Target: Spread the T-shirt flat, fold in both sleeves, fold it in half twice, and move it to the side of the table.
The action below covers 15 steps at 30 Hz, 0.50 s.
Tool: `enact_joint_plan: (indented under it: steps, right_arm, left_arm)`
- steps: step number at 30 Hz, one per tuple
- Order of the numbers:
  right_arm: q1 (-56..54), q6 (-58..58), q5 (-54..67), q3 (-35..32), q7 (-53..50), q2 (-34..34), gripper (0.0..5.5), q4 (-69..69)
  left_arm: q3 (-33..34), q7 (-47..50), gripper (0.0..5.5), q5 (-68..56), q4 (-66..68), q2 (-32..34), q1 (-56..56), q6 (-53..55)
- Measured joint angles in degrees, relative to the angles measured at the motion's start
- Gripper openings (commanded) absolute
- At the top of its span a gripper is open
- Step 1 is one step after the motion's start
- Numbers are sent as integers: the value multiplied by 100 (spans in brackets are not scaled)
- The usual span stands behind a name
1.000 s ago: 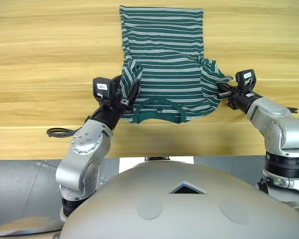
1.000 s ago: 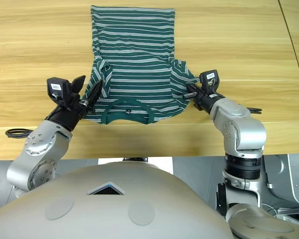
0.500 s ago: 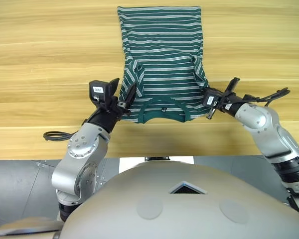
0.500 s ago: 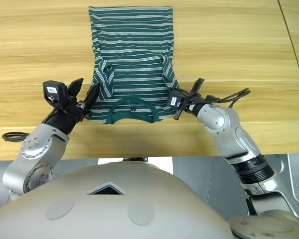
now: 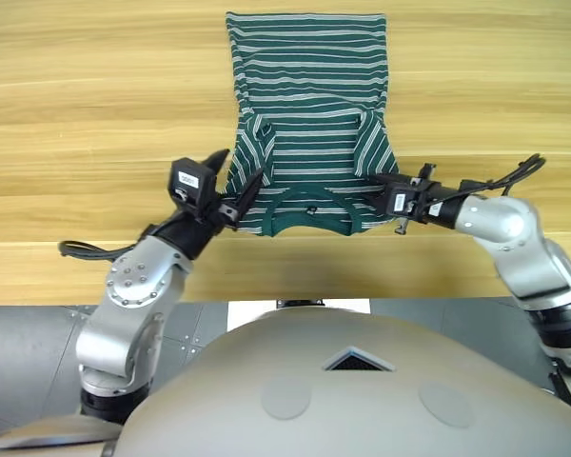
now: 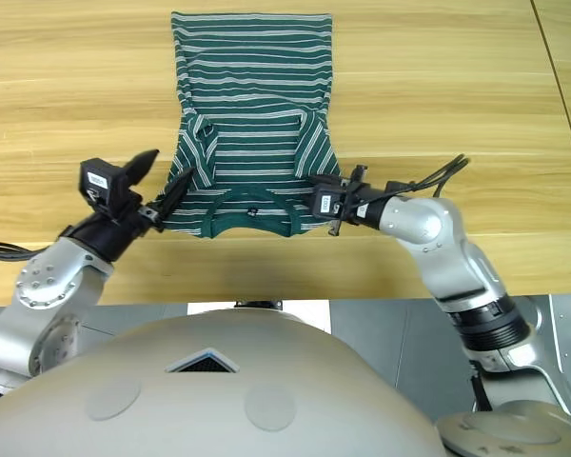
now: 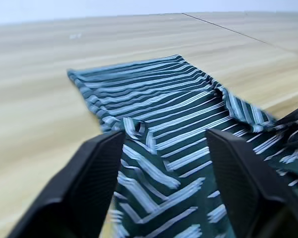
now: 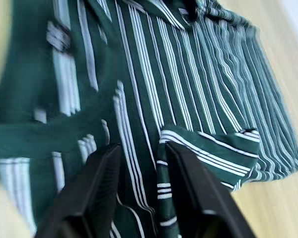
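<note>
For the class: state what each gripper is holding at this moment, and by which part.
Nothing is held. The left gripper is open at one shoulder of the T-shirt; the right gripper is open over the other shoulder, with no cloth pinched.

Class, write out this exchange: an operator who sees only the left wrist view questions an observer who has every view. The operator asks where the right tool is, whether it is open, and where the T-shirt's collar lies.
Operator: I see striped cloth past the left tool. Where is the right tool?
Observer: The right tool sits at the near right corner of the T-shirt, beside the folded-in right sleeve.
Operator: Open or shut?
Observer: Open. The right wrist view shows its fingers apart above the cloth.
Operator: And the collar?
Observer: The collar lies at the T-shirt's near end, toward the robot, between the two tools.
</note>
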Motion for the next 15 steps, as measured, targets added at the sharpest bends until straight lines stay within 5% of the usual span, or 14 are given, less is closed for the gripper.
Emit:
enact_joint_plan:
  steps: [9,13,15]
  right_arm:
    - [40,187,752,-506,1127,-694,402,-154]
    - [59,-148,464,-430,1175,-734,487,-1]
    - [12,-331,185,-277,1132,-717,487,282]
  left_arm:
    - [667,-2607,502,946,1467,2375,185,-2533]
    - [199,-3046,540,1694,1669,2832,-82,-2872]
    - [-74,-3095,540,2099,1793,2896,-202,-3050]
